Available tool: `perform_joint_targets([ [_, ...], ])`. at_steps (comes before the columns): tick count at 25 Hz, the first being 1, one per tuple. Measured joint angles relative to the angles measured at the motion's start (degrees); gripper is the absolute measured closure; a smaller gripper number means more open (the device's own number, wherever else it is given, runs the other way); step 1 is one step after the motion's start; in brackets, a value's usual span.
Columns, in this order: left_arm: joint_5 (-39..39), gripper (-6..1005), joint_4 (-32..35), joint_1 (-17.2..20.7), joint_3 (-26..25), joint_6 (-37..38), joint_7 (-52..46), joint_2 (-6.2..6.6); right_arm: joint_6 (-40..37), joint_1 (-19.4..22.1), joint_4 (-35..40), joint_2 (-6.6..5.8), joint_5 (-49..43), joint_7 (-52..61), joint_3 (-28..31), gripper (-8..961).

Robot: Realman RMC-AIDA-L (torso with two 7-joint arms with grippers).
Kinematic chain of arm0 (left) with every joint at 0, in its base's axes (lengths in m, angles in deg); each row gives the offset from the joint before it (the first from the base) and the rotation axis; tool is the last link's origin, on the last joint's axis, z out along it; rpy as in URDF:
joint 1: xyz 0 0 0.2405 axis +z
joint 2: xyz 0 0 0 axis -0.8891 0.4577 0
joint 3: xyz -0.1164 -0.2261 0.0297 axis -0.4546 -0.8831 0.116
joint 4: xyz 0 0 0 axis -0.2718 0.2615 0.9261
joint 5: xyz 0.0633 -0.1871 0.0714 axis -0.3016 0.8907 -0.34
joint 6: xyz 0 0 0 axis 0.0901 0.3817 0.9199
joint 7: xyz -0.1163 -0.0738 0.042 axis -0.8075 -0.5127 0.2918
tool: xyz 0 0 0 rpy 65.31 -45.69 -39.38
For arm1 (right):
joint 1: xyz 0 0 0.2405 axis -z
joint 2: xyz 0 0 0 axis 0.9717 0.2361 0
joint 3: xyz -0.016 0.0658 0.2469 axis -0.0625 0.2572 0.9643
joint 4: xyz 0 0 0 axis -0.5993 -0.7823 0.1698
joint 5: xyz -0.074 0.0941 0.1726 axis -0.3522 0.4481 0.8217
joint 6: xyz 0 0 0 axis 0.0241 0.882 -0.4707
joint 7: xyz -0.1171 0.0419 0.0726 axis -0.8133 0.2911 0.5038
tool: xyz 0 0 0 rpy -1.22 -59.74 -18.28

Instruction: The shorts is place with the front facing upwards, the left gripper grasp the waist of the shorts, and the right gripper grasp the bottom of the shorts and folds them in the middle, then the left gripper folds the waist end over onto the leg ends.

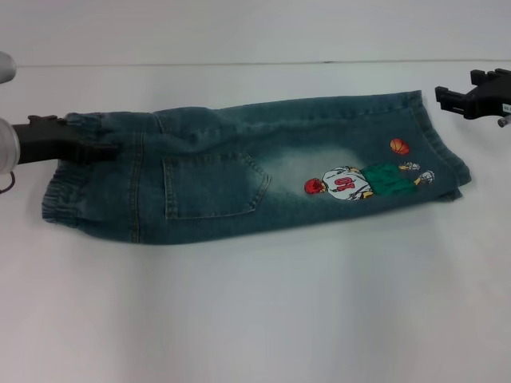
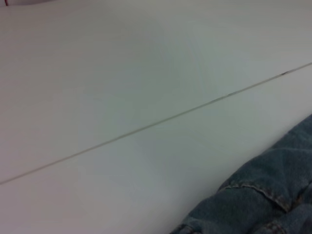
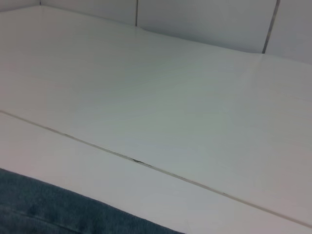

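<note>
The shorts (image 1: pixel 239 171) lie folded lengthwise on the white surface (image 1: pixel 255 319). Left tool (image 1: pixel 100 148) is opening above the waist (image 1: pixel 68 191) at the shorts' left end. Right tool (image 1: pixel 455 100) hangs released just above the leg ends (image 1: pixel 443 152), not touching.

A plain white worktop (image 1: pixel 255 319) fills nearly the whole head view, smooth and matte, lit evenly with only soft, faint shadows. Toward its far edge a thin dark seam (image 1: pixel 239 64) runs straight across from side to side, and the surface beyond it looks slightly greyer. The left wrist view shows the same seam (image 2: pixel 146 127) as a fine line crossing bare white surface. In the right wrist view the seam (image 3: pixel 141 162) shows a small dark nick, and behind the worktop stands a pale panelled wall (image 3: pixel 204 24) divided by dark vertical joints.
</note>
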Motion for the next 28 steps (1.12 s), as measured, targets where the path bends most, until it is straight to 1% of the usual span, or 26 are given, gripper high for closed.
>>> perform_joint_targets([
  [4,0.0,150,-0.7,0.3,-0.2,0.3,-0.4,0.46,-1.0,0.7,0.1,-0.07,1.6,-1.1,-0.1,246],
  [8,-0.1,151,-0.9,0.8,-0.4,0.0,-0.4,0.49,-1.2,0.8,0.1,-0.02,1.9,-1.4,-0.2,247],
  [13,-0.1,153,1.1,2.1,-0.7,0.0,-0.4,0.38,-1.3,0.8,0.1,0.02,2.0,-1.4,-0.6,246],
  [18,0.3,155,4.1,3.8,-0.7,0.1,-0.4,-0.25,-1.8,0.8,0.1,0.06,2.0,-1.4,-0.6,246],
  [20,1.7,155,5.6,4.8,-0.8,0.2,-0.2,-0.52,-2.3,1.0,0.4,0.06,2.3,-1.4,-0.6,246],
  [22,3.9,156,7.4,6.2,-0.8,0.8,0.4,-0.82,-4.1,1.9,1.8,0.00,3.5,-1.5,-0.4,246],
  [24,6.8,157,9.0,7.8,-1.1,2.4,1.7,-0.95,-7.5,3.5,3.8,-0.11,6.0,-2.3,-0.3,246],
  [26,11.9,157,10.4,9.8,-3.0,7.1,4.7,-1.13,-12.5,5.8,5.8,-0.22,9.7,-4.1,-0.1,246],
  [28,16.5,158,11.0,11.4,-6.4,12.7,8.4,-1.33,-18.1,8.1,7.2,-0.35,13.4,-6.4,0.0,246],
])
